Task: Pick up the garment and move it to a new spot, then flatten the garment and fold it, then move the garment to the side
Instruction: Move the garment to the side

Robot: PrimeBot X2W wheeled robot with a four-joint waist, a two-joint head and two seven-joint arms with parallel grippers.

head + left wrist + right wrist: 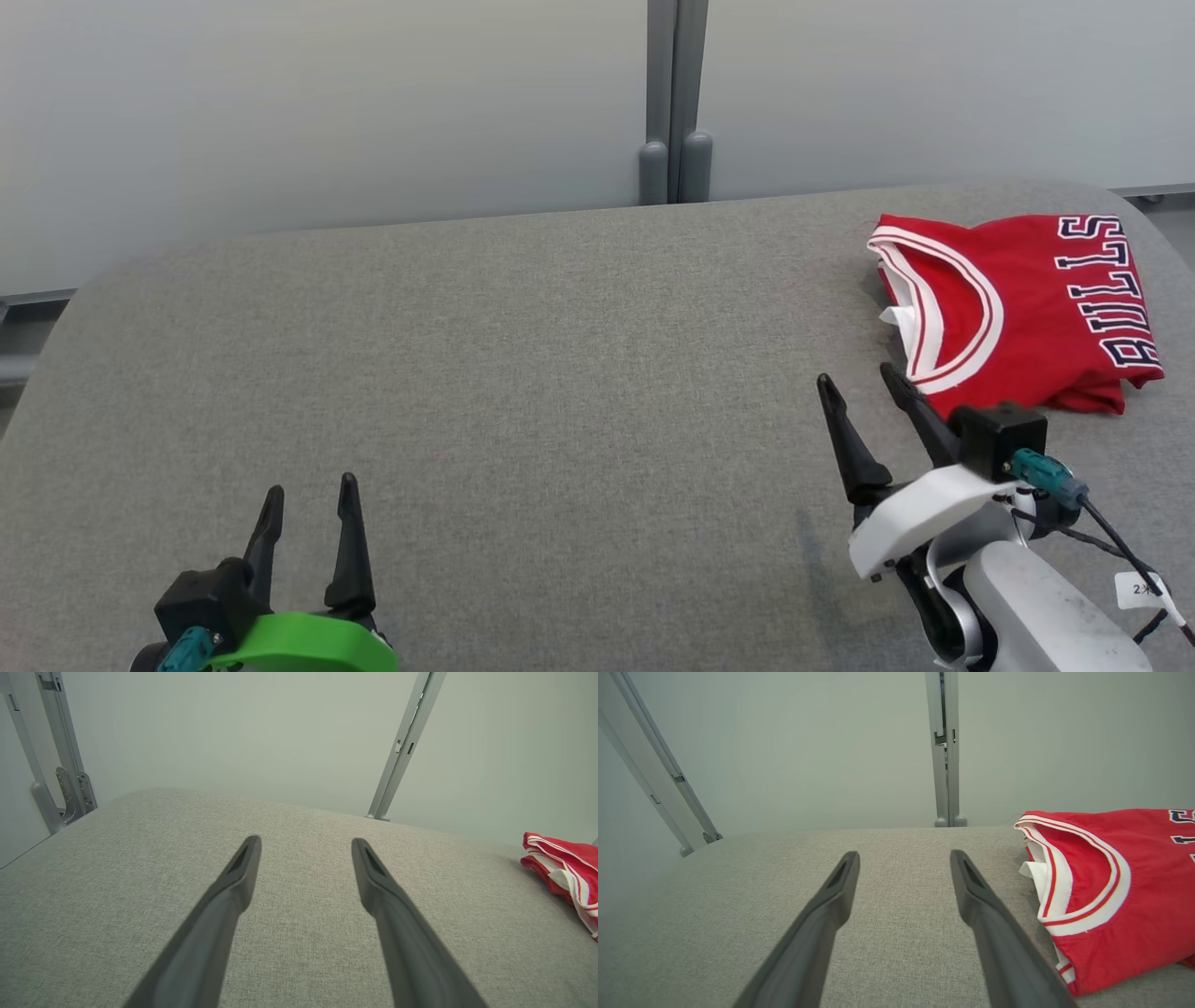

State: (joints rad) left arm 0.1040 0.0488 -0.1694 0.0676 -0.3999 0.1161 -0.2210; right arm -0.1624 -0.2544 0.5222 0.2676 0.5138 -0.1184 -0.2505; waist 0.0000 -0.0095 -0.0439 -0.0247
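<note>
A red basketball jersey [1036, 308] with white trim and dark lettering lies folded at the far right of the grey table [523, 373]. It also shows at the right of the right wrist view as the jersey [1115, 896] and at the right edge of the left wrist view as the jersey [567, 870]. My right gripper [856, 381] stands open just left of and in front of the jersey, holding nothing. My left gripper [311, 490] is open at the lower left, far from the garment.
Pale wall panels with a grey vertical post [674, 103] rise behind the table. The table's rounded corners fall away at the far left and far right. Wide bare grey fabric lies between the two grippers.
</note>
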